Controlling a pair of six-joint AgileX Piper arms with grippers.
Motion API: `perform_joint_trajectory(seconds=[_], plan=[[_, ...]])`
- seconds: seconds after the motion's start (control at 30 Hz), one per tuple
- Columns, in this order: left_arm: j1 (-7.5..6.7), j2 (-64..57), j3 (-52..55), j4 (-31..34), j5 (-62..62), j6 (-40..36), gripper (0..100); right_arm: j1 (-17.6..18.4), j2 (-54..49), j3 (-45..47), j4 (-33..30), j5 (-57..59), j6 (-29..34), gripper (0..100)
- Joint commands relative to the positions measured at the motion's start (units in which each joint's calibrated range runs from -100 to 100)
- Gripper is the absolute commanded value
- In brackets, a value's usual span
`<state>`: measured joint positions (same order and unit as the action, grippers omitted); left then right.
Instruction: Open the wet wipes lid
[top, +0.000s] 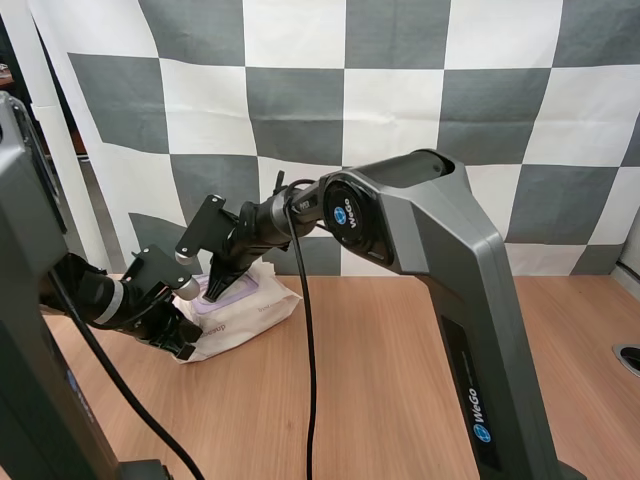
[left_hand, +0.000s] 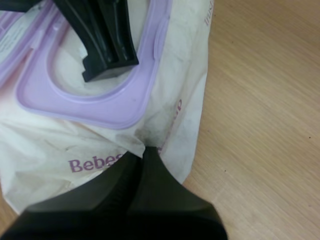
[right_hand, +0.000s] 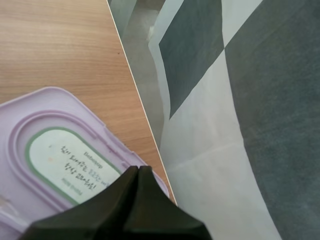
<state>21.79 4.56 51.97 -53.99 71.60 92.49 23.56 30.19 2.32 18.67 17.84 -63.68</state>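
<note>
The pack of wet wipes (top: 252, 312) lies flat on the wooden surface (top: 400, 380), left of centre, between the two arms.

Left hand (top: 188, 348): positioned at the near left edge of the pack. In the left wrist view its fingers lie clenched together as one dark wedge, and the tip (left_hand: 145, 152) touches the white wrapper where the film puckers. Whether a fold of film is caught between the tips cannot be determined.

Right hand (top: 218, 290): positioned over the top face of the pack. In the left wrist view its fingertips (left_hand: 107, 67) stand inside the purple frame (left_hand: 100, 107) of the opening, and the lid (left_hand: 15, 35) lies just beside that frame, clear of it. In the right wrist view the fingers are clenched together, tip (right_hand: 138, 172) touching the edge of the lid (right_hand: 65, 150), whose green-bordered label faces the camera.
</note>
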Motion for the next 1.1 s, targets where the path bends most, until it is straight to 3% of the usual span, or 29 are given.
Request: perform_joint_trajectory(seconds=[0.0, 0.13, 0.33, 0.57, 0.67, 0.73, 0.77, 0.87, 1.07], plan=[[-0.05, 0.08, -0.04, 0.0, -0.07, 0.82, 0, 0.03, 0.3, 0.13, -0.15, 1.49, -0.08, 0], [-0.05, 0.08, -0.04, 0.0, -0.07, 0.82, 0, 0.03, -2.47, 0.13, 0.2, 2.29, 0.51, 0], [-0.05, -0.05, -0.04, 0.0, 2.18, 0.82, 0, -0.05, -12.37, 0.13, -1.43, 7.61, 7.25, 0], [-0.05, -0.43, -0.04, 0.15, 6.9, 0.82, 1, -0.05, -24.94, 0.13, -18.67, 15.41, 22.63, 0], [-0.05, -0.43, -0.04, 2.57, 8.36, 0.82, 19, -0.05, -29.06, 0.13, -26.18, 19.69, 27.72, 0], [-0.05, -0.43, -0.04, 3.46, 9.26, 0.82, 38, -0.05, -32.34, 0.13, -31.12, 23.81, 31.69, 0], [0.04, -0.68, -0.04, 3.42, 9.45, 0.82, 75, -0.05, -36.38, 0.13, -35.99, 28.28, 35.06, 0], [0.04, -1.43, -0.04, 3.42, 9.99, 0.82, 99, -0.05, -40.0, 0.13, -38.71, 32.06, 37.13, 0], [0.04, -10.72, -0.04, 3.2, 21.11, 0.82, 100, -0.05, -51.96, 0.13, -42.92, 47.62, 40.19, 0]])
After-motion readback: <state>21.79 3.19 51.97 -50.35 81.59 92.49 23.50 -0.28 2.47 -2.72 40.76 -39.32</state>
